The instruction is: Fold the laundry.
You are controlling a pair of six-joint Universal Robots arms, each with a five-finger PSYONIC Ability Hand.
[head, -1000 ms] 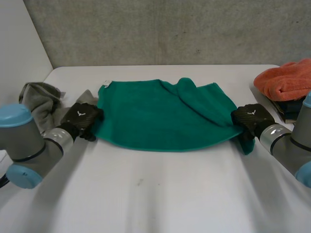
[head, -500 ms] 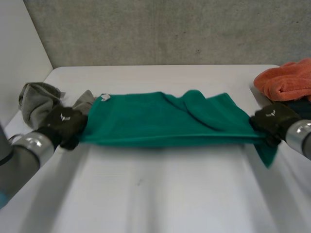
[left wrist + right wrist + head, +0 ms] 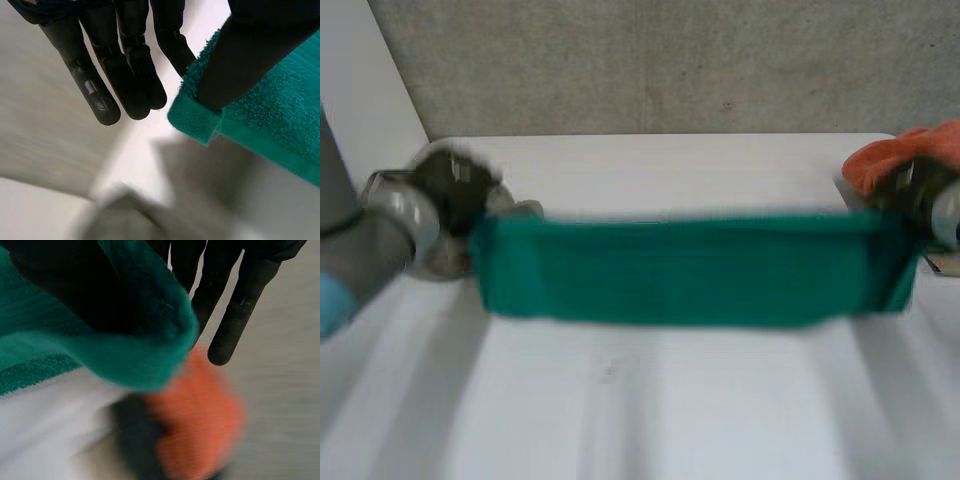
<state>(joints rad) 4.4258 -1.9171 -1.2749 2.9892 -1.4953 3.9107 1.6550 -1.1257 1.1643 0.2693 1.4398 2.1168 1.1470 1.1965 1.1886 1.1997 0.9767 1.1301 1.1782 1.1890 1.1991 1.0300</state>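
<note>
1. head view: the green towel (image 3: 690, 268) hangs as a long flat band, stretched between the two hands above the white table (image 3: 640, 410). the left hand (image 3: 455, 188) sits at the towel's left end and the right hand (image 3: 920, 195) at its right end, each at an upper corner. an orange cloth (image 3: 890, 160) lies just behind the towel's right end.

2. left wrist view: the left hand (image 3: 125, 50) grasps a corner of the green towel (image 3: 270, 120). its thumb (image 3: 240, 60) presses down on the towel's folded edge, with one finger meeting that edge from the other side. the other fingers (image 3: 102, 95) reach out straight beside the corner, clear of the towel. a blurred grey cloth (image 3: 125, 215) lies below the corner.

3. right wrist view: the right hand (image 3: 240, 295) grasps the other end of the green towel (image 3: 140, 355), which wraps round the dark inner part of the hand. its outer fingers (image 3: 230, 330) run straight past the towel's edge. the orange cloth (image 3: 200, 425) lies below that edge, on something dark that i cannot make out.
</note>
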